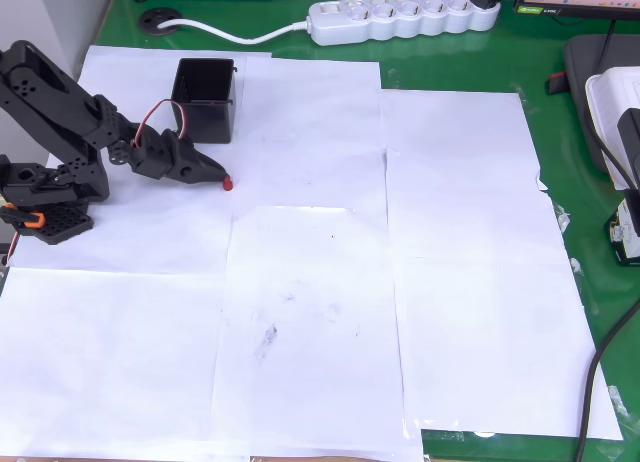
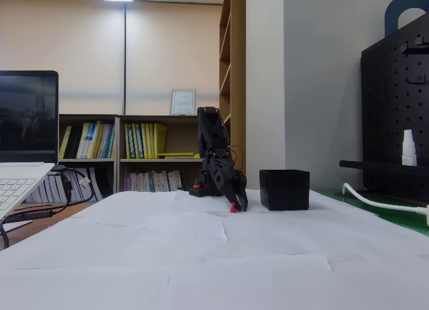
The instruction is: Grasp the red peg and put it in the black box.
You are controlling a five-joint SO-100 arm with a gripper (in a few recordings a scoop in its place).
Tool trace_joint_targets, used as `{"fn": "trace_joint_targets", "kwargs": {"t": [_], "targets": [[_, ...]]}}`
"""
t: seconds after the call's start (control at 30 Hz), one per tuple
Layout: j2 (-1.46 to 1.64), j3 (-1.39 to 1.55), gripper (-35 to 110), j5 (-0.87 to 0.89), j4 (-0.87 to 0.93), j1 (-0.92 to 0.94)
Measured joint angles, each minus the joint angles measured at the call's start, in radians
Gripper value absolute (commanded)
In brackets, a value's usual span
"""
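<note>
The tiny red peg (image 1: 228, 183) sits at the very tip of my black gripper (image 1: 220, 176), on the white paper. The jaws look closed together, with the peg lying just past the tips. In the fixed view the red peg (image 2: 233, 207) shows just under the gripper (image 2: 238, 203), at about table height. The black box (image 1: 205, 99) stands open-topped just behind the gripper in the overhead view. In the fixed view the black box (image 2: 285, 189) is a short way to the right of the gripper.
The arm's black base (image 1: 45, 197) stands at the left edge. White paper sheets (image 1: 320, 312) cover the green table. A white power strip (image 1: 405, 17) lies at the back and a laptop (image 2: 20, 176) stands at the left of the fixed view.
</note>
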Motion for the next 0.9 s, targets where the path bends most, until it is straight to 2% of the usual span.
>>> {"fn": "trace_joint_targets", "kwargs": {"t": [0.27,0.43,0.63,0.77,0.9], "targets": [[0.015,0.000,0,-0.020,-0.020,-0.012],[0.018,0.000,0,0.153,-0.038,-0.064],[-0.169,0.002,0,0.376,0.189,-0.080],[-0.341,-0.002,0,0.411,0.400,-0.061],[-0.403,-0.005,0,0.408,0.460,-0.008]]}}
